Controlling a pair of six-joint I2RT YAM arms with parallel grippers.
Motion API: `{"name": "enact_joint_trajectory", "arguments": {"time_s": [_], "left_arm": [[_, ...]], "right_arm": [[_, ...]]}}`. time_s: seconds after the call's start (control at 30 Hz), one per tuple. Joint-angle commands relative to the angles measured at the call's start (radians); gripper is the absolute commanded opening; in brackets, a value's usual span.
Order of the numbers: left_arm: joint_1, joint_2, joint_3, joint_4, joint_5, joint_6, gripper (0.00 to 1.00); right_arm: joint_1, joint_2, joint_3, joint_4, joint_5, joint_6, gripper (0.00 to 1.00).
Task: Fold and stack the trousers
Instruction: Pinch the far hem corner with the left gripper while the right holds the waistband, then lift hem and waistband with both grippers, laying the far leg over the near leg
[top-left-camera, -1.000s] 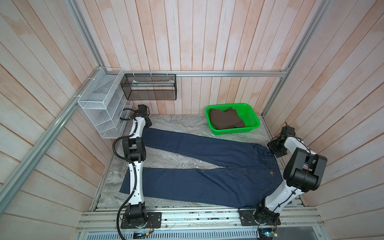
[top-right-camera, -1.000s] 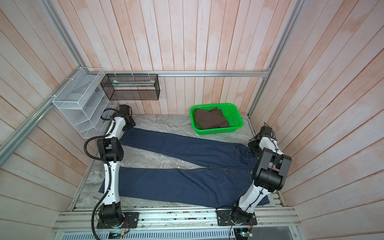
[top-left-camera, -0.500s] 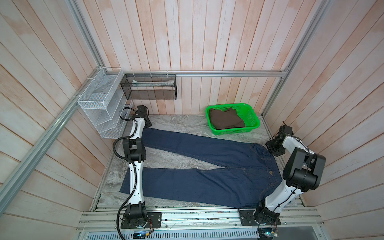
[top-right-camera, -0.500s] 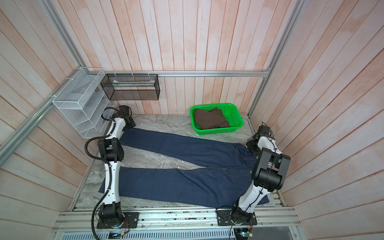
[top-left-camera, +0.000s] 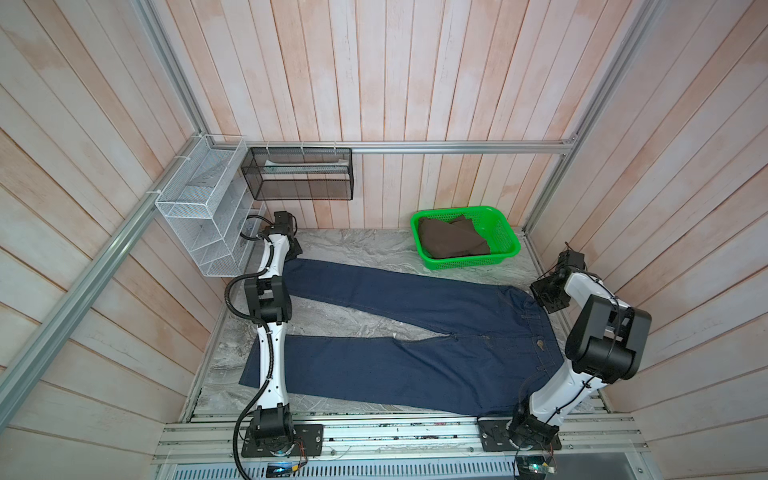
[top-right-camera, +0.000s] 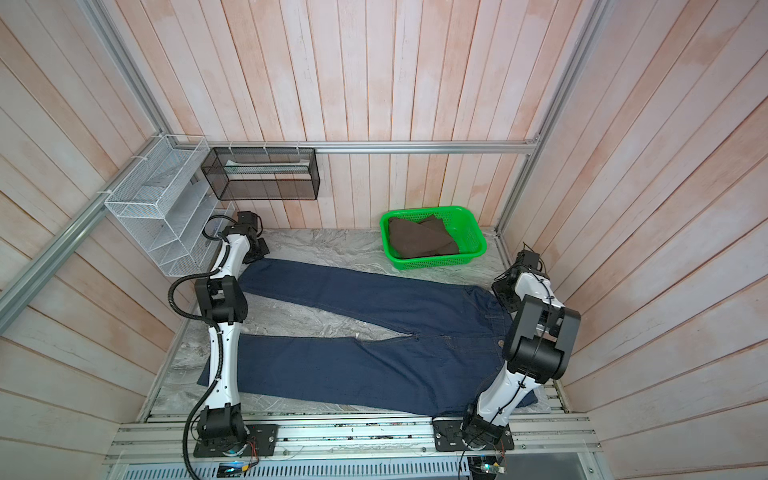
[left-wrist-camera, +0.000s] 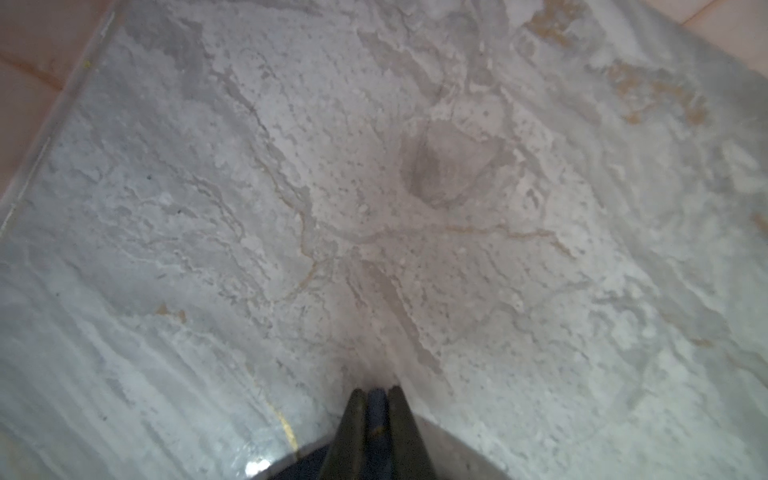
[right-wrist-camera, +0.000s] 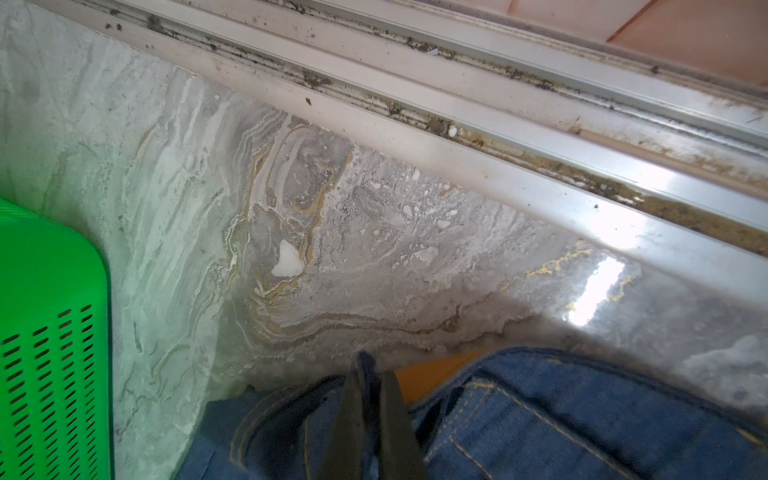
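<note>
Both arms gripped the far side of the trousers (top-left-camera: 415, 332), set for a lengthwise fold.
The jeans lay flat, front up, legs spread in a V on the marble table (top-left-camera: 365, 249), waistband toward the right arm. The left gripper (left-wrist-camera: 377, 399) was pinched shut on the far leg's hem, with blue denim showing between its tips. The right gripper (right-wrist-camera: 370, 376) was clamped on the waistband's far corner, beside a tan-orange patch. Gripping both ends of one side probably lets the far leg be carried over the near one. The green basket (top-left-camera: 469, 262) holding a brown garment (top-left-camera: 453, 241) sat behind, likely the stack spot.
</note>
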Motion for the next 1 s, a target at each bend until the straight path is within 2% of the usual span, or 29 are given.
{"name": "enact_joint_trajectory", "arguments": {"time_s": [0.0, 0.43, 0.53, 0.83, 0.97], "left_arm": [[-0.005, -0.011, -0.045, -0.088, 0.011, -0.036, 0.02], [0.001, -0.261, -0.101, 0.085, 0.018, -0.076, 0.0], [0.005, -0.35, -0.234, 0.132, 0.023, -0.075, 0.0], [0.024, -0.731, -0.813, 0.39, 0.037, -0.09, 0.0], [0.051, -0.863, -0.972, 0.487, 0.063, -0.102, 0.0]], "right_arm": [[0.009, -0.022, 0.017, 0.003, -0.018, 0.01, 0.0], [0.007, 0.116, 0.273, -0.017, -0.098, 0.045, 0.0], [0.006, 0.106, 0.266, -0.006, -0.101, 0.041, 0.0], [-0.034, 0.028, 0.154, 0.071, -0.158, 0.015, 0.0], [-0.067, -0.019, 0.095, 0.152, -0.214, 0.001, 0.0]]}}
